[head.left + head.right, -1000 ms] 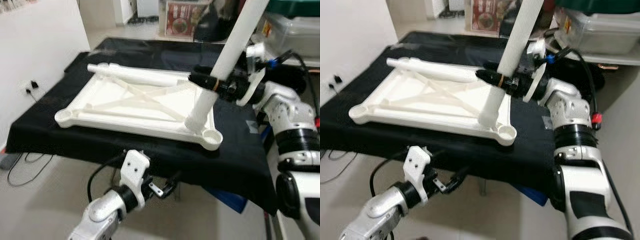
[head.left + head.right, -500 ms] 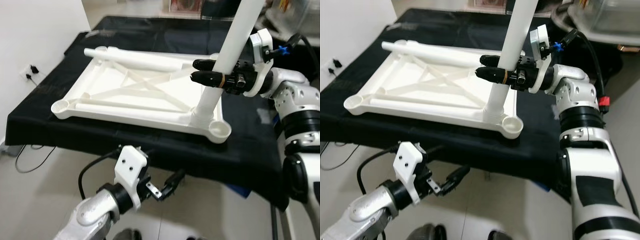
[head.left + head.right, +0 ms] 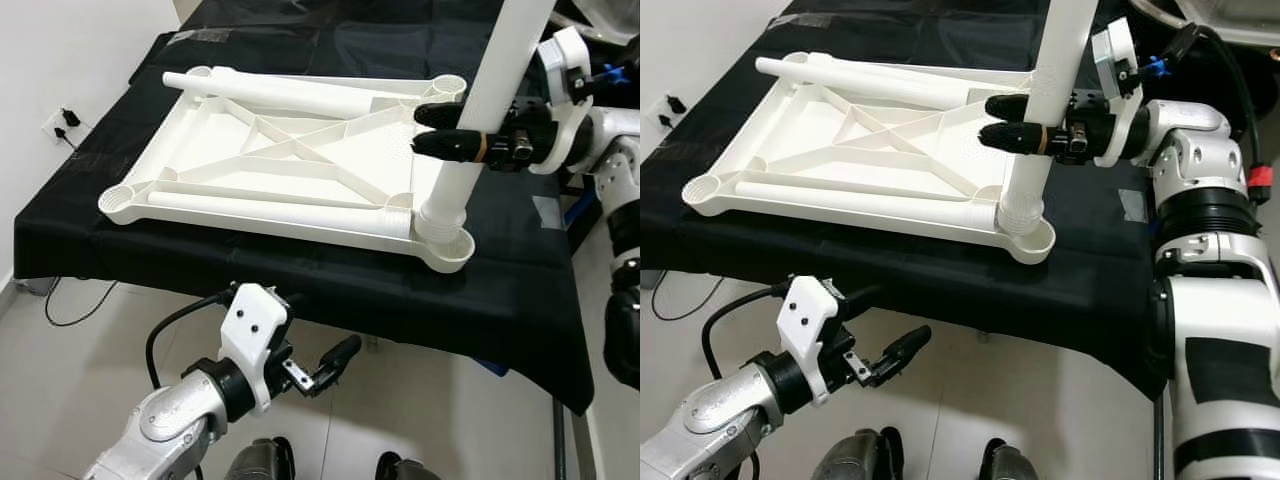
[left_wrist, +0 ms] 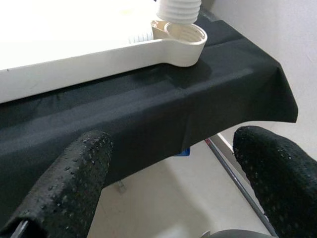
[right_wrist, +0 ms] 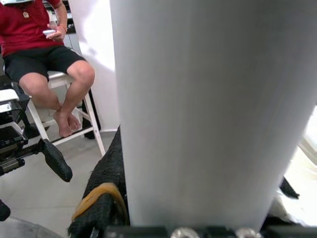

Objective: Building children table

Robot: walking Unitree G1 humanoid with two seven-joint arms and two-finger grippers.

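Observation:
A white children's table top [image 3: 270, 170] lies upside down on a black-covered table [image 3: 520, 280]. My right gripper [image 3: 425, 130] is shut on a white table leg [image 3: 500, 70] and holds it nearly upright. The leg's threaded end [image 3: 437, 215] sits at the inner edge of the near right corner socket [image 3: 455, 250]; I cannot tell if it is seated. A second white leg [image 3: 290, 95] lies along the top's far edge. My left gripper [image 4: 168, 183] hangs open in front of the table's front edge, holding nothing.
A white wall with an outlet and cable [image 3: 60, 125] stands on the left. The black cloth hangs over the front edge, with tiled floor [image 3: 80, 380] below. A person [image 5: 44, 54] sits on a stool in the right wrist view.
The camera has moved closer and tilted down. My right gripper has carried the leg's lower end toward the near right corner socket and stood it straighter. The left arm stays low.

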